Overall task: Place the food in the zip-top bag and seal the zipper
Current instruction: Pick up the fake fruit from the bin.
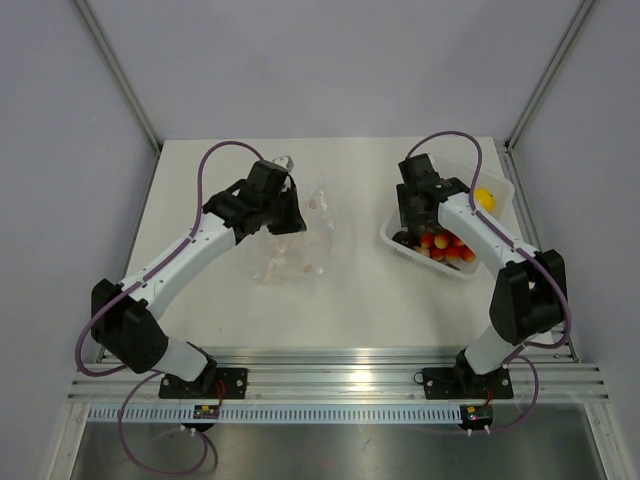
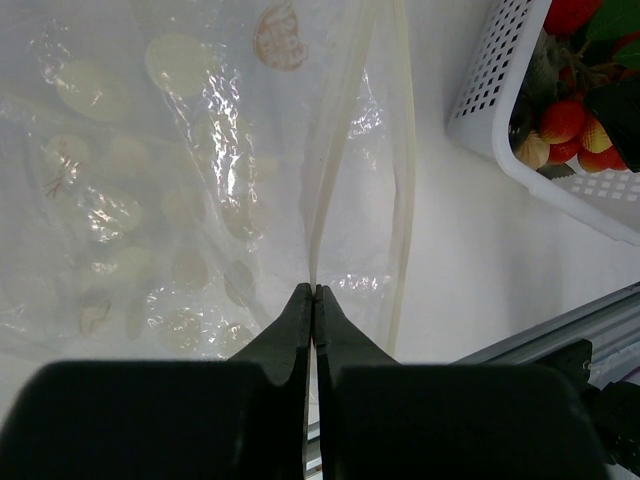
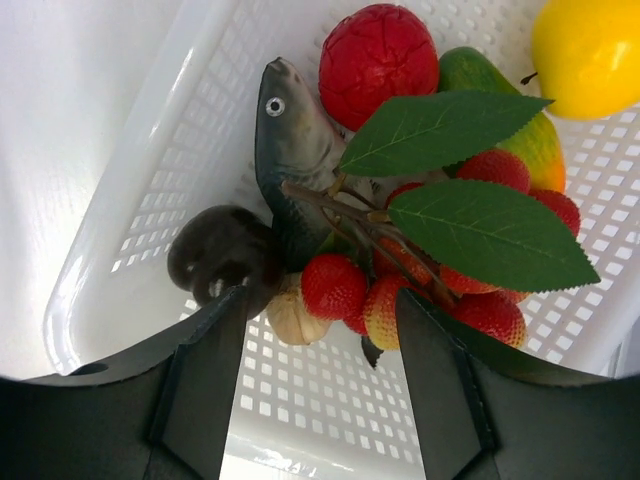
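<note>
Left gripper (image 2: 314, 292): fingers pressed together, pinching one lip of the zipper (image 2: 330, 170).
Zip-top bag (image 2: 150, 200): hangs slack from the left gripper, left of the basket and apart from it; mouth barely parted.
Right gripper (image 3: 320, 300): fingers spread, hovering above the food (image 3: 378, 62).
Food: heaped in the white perforated basket (image 3: 130, 220).
Risk, pick: the leafy berry sprig is tangled with its neighbours, so a grasp may drag out extras or slip.
Risk, bag: a one-lip hold could let the thin film collapse and close the opening.
</note>
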Motion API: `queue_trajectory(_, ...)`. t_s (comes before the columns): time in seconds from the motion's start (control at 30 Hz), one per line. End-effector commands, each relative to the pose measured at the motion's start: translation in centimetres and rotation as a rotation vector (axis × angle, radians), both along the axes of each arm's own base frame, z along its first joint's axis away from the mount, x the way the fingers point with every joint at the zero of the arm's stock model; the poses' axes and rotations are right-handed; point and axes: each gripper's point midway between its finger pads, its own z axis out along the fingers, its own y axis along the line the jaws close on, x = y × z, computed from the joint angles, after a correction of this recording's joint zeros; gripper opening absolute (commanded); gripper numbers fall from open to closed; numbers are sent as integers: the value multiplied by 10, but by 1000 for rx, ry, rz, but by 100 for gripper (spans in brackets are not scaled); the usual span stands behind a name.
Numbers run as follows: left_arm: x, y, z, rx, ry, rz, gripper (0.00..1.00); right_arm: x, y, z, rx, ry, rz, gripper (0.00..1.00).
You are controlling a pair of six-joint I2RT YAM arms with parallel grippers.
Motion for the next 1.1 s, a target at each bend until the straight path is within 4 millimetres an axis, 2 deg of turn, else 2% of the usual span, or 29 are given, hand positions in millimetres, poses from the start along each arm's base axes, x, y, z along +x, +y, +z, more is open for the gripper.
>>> queue_trajectory(0.0,1,-6,10,-37,-33,-27,0,15,-8,5,-76,-43,33,69)
queue_trajectory(0.17,1,-11,12,-62,-28,-34,0,26,-12,-5,-127,-52,35,69)
queue_trajectory(0.37,3,-8,14,-48,-36,-24,0,33,-13,-29,-120,-36,10,66)
queue_trajectory(0.5,1,-6,17,-47,-42,-22,0,40,-17,-45,-155,-27,-20,60)
queue_trajectory(0.57,1,-6,18,-47,-43,-22,0,43,-21,-47,-173,-38,-44,57)
queue_trajectory(0.7,1,-6,22,-52,-52,-28,0,44,-28,-37,-182,-105,-105,38)
queue_trajectory(0.73,1,-7,23,-52,-53,-30,0,42,-30,-37,-185,-108,-112,25)
queue_trajectory(0.87,1,-10,22,-63,-48,-42,0,41,-37,-25,-208,-142,-144,4)
queue_trajectory(0.9,0,-11,21,-64,-46,-44,0,40,-38,-23,-203,-148,-149,0)
queue_trajectory(1.07,1,-14,20,-76,-41,-51,0,35,-36,-7,-170,-177,-140,0)
